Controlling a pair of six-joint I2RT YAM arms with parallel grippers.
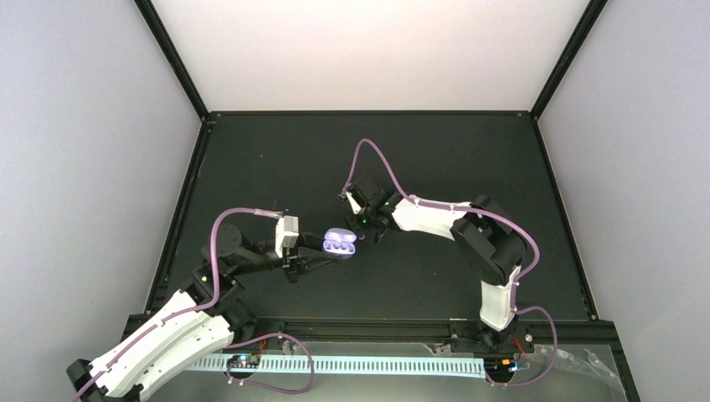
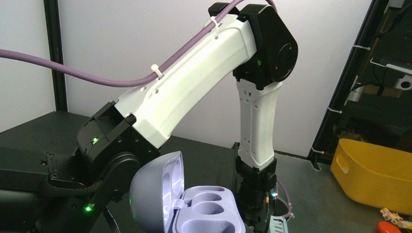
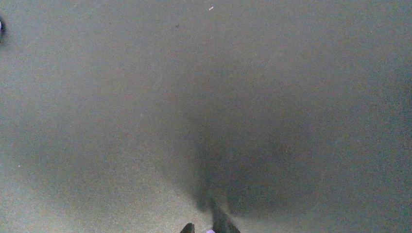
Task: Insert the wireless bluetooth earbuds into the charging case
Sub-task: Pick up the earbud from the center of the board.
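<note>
The lavender charging case [image 1: 339, 244] is held above the black table with its lid swung open. My left gripper [image 1: 311, 258] is shut on it from the left. In the left wrist view the case [image 2: 209, 213] fills the bottom centre, its lid stands up on the left and its wells look empty; my own fingers are hidden there. My right gripper [image 1: 374, 228] hovers just right of the case. In the right wrist view its dark fingertips [image 3: 224, 226] show at the bottom edge, pinching a speck of lilac, one earbud [image 3: 210, 231]. The other earbud is out of view.
The right arm's white links [image 2: 194, 82] stand close behind the case. A yellow bin [image 2: 374, 174] and a red object [image 2: 388, 227] lie beyond the table's right edge. A small dark object [image 3: 1, 29] sits at the left edge of the right wrist view.
</note>
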